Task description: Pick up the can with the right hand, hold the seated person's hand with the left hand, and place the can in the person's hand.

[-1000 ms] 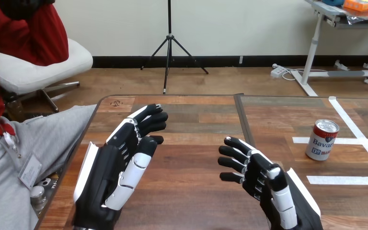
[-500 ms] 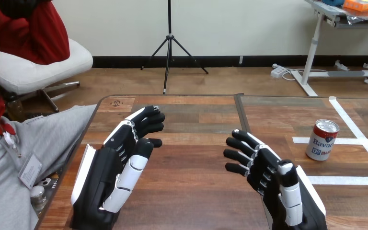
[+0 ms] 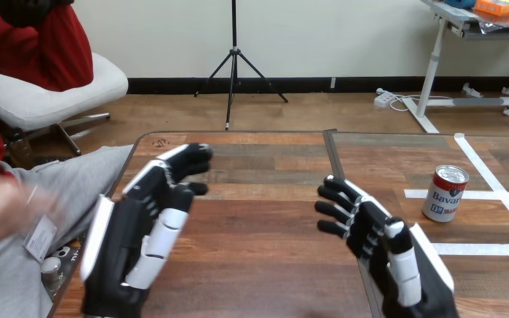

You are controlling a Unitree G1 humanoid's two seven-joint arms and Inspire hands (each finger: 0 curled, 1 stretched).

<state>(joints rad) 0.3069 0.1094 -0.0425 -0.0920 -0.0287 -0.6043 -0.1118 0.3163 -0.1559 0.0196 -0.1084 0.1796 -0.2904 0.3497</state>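
On the wooden table (image 3: 265,225) I see the can (image 3: 445,193) standing upright at the right, among white tape lines (image 3: 477,249). My right hand (image 3: 388,255) hovers near it, not touching, fingers loosely straight, holding nothing. My left hand (image 3: 129,245) is likewise open and empty near the table's left edge. The person's hand (image 3: 3,207), blurred, is beyond that edge.

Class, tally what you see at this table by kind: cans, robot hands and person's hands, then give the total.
Cans: 1, the can standing on the table.
Robot hands: 2, the left hand and the right hand, both open above the wood.
Person's hands: 1, the person's hand, blurred at the view's left.
Total: 4
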